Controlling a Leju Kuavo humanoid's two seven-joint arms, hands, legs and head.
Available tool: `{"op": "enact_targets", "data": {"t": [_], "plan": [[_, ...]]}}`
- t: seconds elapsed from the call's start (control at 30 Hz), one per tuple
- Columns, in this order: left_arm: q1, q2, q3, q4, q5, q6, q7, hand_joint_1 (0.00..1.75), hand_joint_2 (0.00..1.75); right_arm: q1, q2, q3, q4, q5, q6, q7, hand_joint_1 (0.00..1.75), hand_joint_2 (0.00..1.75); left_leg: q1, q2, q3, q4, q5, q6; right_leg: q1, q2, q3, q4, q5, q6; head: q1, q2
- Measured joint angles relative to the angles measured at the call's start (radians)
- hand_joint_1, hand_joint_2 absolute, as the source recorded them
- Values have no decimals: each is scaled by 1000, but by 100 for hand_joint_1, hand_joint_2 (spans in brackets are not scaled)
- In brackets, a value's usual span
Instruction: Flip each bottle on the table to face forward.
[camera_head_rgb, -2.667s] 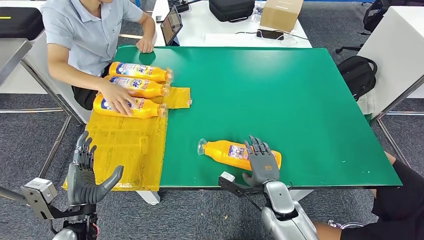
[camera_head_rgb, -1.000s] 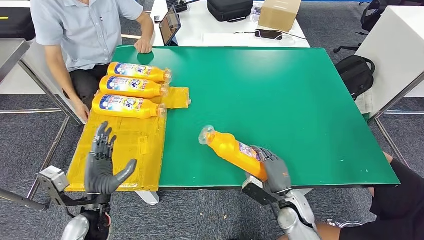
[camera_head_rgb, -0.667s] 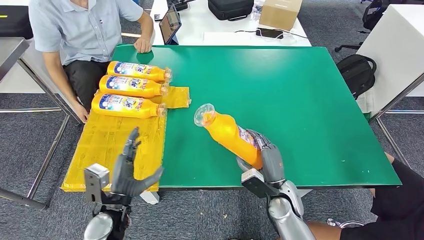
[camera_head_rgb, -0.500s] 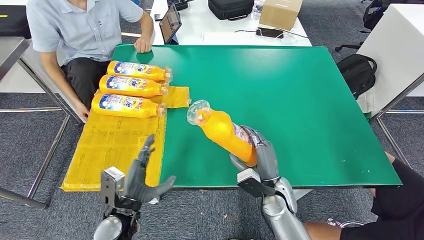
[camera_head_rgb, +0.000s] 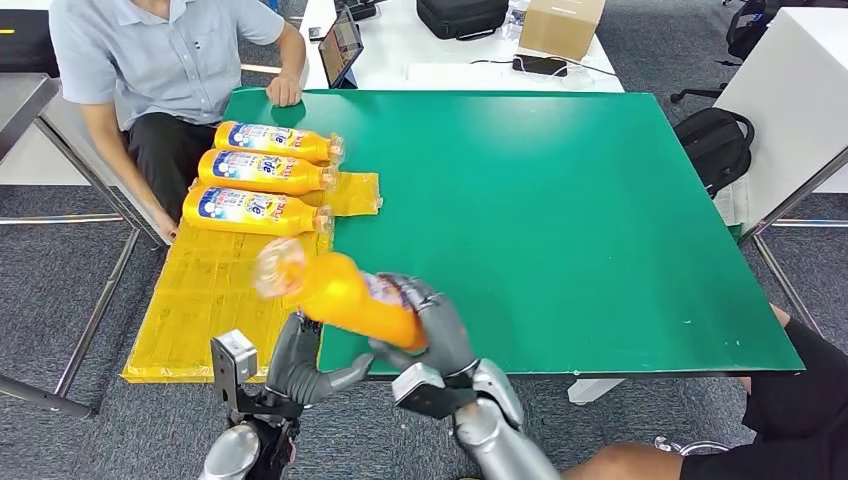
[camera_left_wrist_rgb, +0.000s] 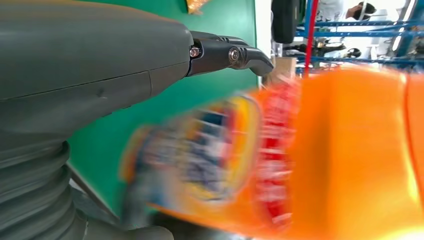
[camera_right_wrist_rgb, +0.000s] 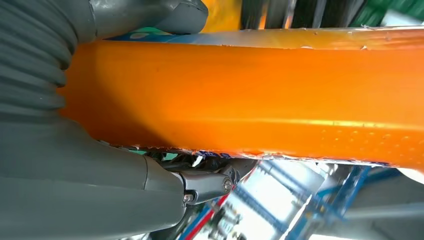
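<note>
The robot's right hand (camera_head_rgb: 432, 330) is grasping an orange plastic bottle with a clear cap (camera_head_rgb: 340, 293), its fingers wrapping around the bottle's lower body. The bottle is lifted off the green table (camera_head_rgb: 560, 200) and is hanging tilted over the table's near left corner, its cap end pointing toward the robot's left and blurring in the head view. In the right wrist view the orange bottle body (camera_right_wrist_rgb: 250, 100) is lying across the palm, with the thumb on one side and dark fingers on the other.

The left hand (camera_head_rgb: 300, 360) is held up beside the bottle, well above the table top, fingers spread and holding nothing; whether it is touching the bottle cannot be told. In the left wrist view the bottle's label (camera_left_wrist_rgb: 210, 160) is showing as a blur close to that hand's fingers (camera_left_wrist_rgb: 235, 52).

Three orange bottles with blue and white labels (camera_head_rgb: 265, 177) are lying side by side at the far left of the table, partly on a yellow plastic sheet (camera_head_rgb: 230, 290). A person in a light blue shirt (camera_head_rgb: 160, 60) is sitting beside them.
</note>
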Motion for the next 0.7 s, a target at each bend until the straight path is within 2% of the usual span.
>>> {"op": "enact_targets", "data": {"t": [0.2,0.43,0.5,0.57,0.63,0.7], "plan": [[-24,-17,-4,-13,68,1,24,0,175,-1,25,91,37,-23,-23,0,175,175,0,0,0,0,0,0,0,0,0,0,0,0,0,0],[-29,-17,-21,-22,152,-76,40,0,175,-17,31,124,60,-42,-19,0,175,175,0,0,0,0,0,0,0,0,-1,0,0,0,0,0],[-29,-13,-23,-28,171,-102,43,78,175,-22,33,125,67,-43,-18,-1,175,175,0,0,0,0,0,0,0,0,-1,0,0,0,0,0],[-29,-8,-24,-32,175,-116,45,165,175,-27,34,125,73,-43,-17,-1,175,175,0,0,0,0,0,0,0,0,-1,0,0,0,0,0],[-30,-3,-24,-33,176,-122,46,175,175,-32,35,125,79,-41,-15,-1,175,175,0,0,0,0,0,0,0,0,-1,0,0,0,0,0],[-32,2,-24,-33,177,-124,50,175,175,-36,35,125,85,-38,-11,-1,175,175,0,0,0,0,0,0,0,0,-1,0,0,0,0,0]]}}
